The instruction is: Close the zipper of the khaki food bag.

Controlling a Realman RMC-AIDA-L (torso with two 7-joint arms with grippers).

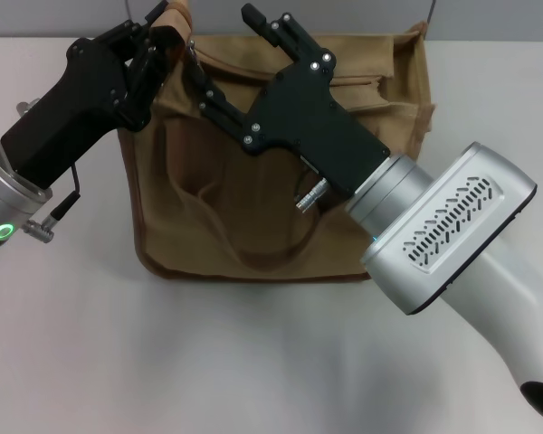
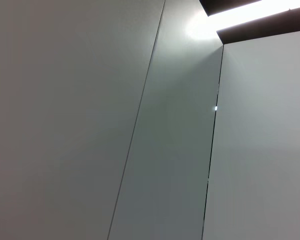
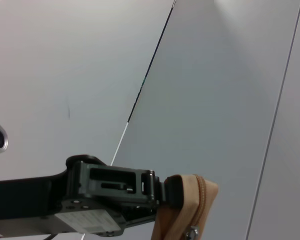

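While our left gripper pinches the khaki food bag at its far left top corner, our right gripper hovers with jaws spread over the zipper. Bag contents stay hidden. Bare white table surrounds it.

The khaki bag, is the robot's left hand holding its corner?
Yes, the left hand is pinched shut on the top left corner of the khaki food bag, lifting that fabric up.
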